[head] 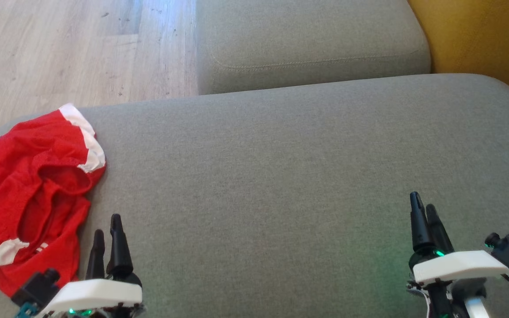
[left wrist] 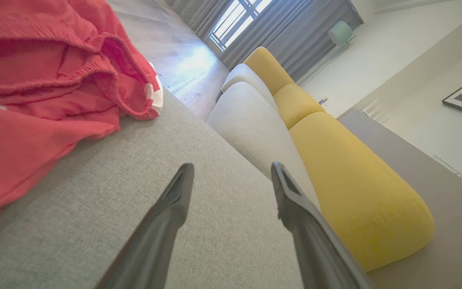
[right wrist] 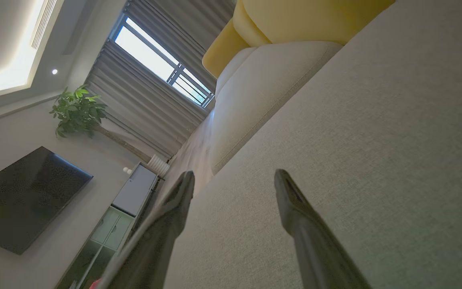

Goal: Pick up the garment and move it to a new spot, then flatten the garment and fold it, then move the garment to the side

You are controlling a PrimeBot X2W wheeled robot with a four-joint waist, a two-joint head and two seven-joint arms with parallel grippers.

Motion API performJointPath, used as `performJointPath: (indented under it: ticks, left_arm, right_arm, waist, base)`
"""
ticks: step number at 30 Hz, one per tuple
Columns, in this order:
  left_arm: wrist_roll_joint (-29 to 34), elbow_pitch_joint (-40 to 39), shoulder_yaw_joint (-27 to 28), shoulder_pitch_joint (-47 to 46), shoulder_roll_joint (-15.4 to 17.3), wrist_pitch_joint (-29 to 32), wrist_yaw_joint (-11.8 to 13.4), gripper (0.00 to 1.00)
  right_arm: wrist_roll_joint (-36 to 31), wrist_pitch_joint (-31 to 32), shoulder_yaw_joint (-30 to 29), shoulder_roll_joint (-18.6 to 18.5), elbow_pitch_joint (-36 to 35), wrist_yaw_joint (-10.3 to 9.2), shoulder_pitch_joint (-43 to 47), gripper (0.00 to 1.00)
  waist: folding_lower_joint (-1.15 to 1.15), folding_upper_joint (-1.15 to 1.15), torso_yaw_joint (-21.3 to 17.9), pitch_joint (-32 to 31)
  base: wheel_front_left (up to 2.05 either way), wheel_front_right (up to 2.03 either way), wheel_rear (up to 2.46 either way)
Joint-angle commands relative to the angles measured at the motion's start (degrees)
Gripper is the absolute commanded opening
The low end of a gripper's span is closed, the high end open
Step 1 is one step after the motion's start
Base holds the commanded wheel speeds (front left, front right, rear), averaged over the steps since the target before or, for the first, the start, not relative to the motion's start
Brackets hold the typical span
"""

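Jaws stood spread on both arms, nothing grasped.
Both the left gripper (head: 107, 225) and the right gripper (head: 423, 201) hovered released over the grey sofa seat (head: 281, 168); the crumpled red garment (head: 29, 176) with white trim lay on that seat just beside the left gripper, toward ten o'clock in the head view.

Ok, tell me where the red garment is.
In the head view the red garment lies crumpled at the left end of the grey sofa cushion, just left of the left gripper.
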Motion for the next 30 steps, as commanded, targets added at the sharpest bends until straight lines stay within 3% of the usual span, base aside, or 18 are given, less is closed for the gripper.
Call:
performJointPath:
  ticks: [1,30]
  left_arm:
    - [2.1,-2.6,0.5,-1.4,0.4,-0.8,0.2,1.00]
    - [22.7,-5.6,-3.0,0.9,0.5,-5.5,1.3,1.00]
  right_arm:
    - [-2.2,-0.9,1.1,-0.2,-2.5,-0.02,-1.4,1.00]
    - [-22.1,-5.7,5.2,-0.3,-3.9,-0.03,-0.1,1.00]
  waist:
    - [0.00,0.00,0.0,-0.1]
    - [0.00,0.00,0.0,-2.1]
  base:
    - [0.00,0.00,0.00]
    - [0.00,0.00,0.00]
